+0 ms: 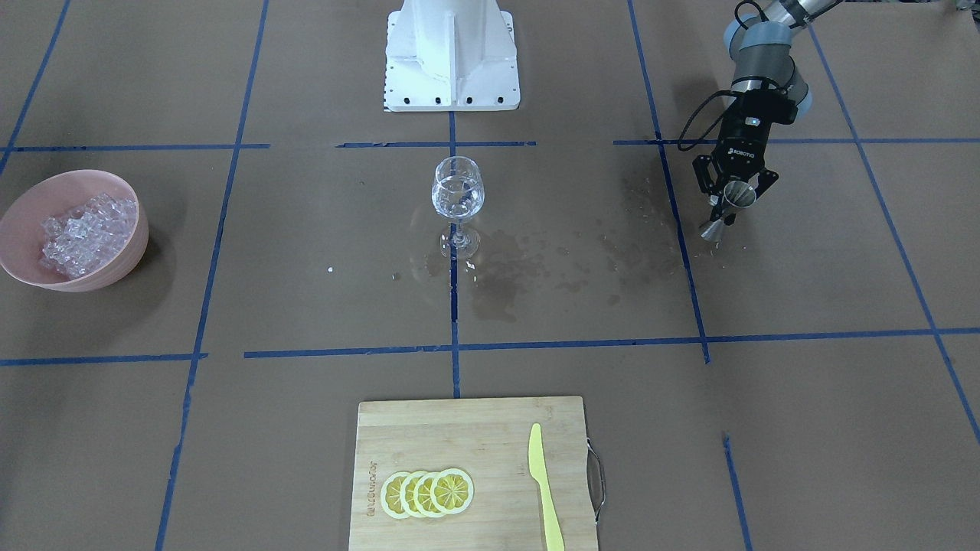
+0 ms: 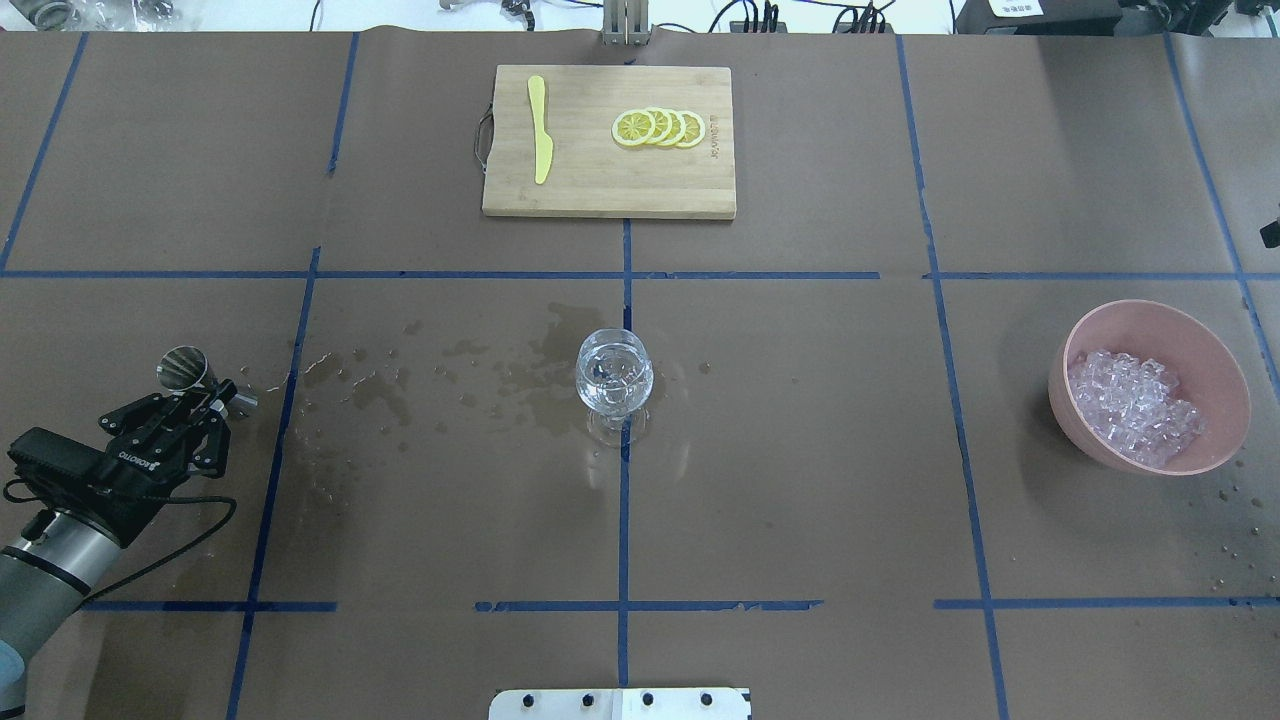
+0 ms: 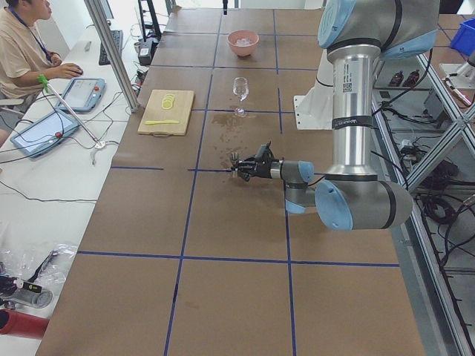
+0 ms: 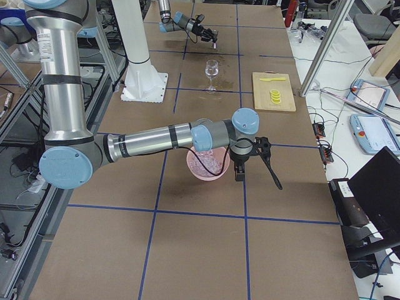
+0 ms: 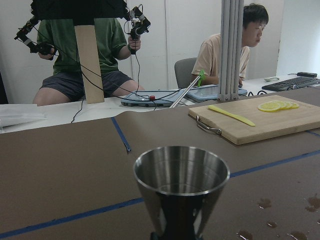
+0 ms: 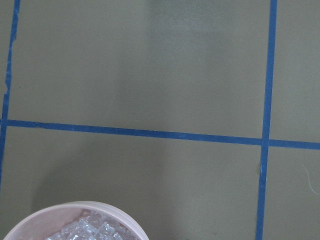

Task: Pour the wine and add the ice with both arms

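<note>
The ice sits heaped in the bowl, well right of the glass; slippery, better scooped; left gripper clamps the jigger; right gripper's jaws: wide open.

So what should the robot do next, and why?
Probably the right arm should dip its open gripper into the pink bowl to pick up ice. The wine glass already seems to hold clear liquid, and the jigger in the left tool looks empty.
</note>
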Robot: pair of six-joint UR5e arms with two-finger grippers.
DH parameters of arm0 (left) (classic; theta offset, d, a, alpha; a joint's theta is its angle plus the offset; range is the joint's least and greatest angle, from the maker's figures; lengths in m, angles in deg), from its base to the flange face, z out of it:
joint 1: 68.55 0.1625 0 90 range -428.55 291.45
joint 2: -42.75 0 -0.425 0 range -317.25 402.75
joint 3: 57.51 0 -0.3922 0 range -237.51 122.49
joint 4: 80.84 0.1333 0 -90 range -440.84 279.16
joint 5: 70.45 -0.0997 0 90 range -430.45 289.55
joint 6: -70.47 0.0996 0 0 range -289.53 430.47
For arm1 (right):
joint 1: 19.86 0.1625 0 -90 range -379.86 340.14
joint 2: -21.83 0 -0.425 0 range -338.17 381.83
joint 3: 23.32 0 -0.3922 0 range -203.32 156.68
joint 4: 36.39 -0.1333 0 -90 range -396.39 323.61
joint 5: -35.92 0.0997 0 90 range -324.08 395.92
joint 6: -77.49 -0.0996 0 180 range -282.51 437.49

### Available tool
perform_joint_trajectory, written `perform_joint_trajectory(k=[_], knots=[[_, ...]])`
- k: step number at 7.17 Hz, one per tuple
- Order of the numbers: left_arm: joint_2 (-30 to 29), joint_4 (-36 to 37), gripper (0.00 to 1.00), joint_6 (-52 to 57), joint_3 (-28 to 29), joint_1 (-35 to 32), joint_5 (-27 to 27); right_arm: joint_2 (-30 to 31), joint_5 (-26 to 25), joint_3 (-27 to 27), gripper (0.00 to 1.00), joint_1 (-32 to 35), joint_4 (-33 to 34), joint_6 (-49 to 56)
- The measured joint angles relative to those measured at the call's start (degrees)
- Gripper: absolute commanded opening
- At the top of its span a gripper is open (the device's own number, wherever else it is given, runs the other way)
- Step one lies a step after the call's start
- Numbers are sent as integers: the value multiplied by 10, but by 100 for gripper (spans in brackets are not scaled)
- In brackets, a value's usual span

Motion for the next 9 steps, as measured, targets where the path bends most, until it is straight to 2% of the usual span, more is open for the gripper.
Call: perform_joint_trajectory(k=[7,9], knots=[[-3,10,0,-10,16,1,22,1,0,-2,100,-1,0,0],[-3,11,9,-13,17,1,31,1,1,-3,100,-1,0,0]])
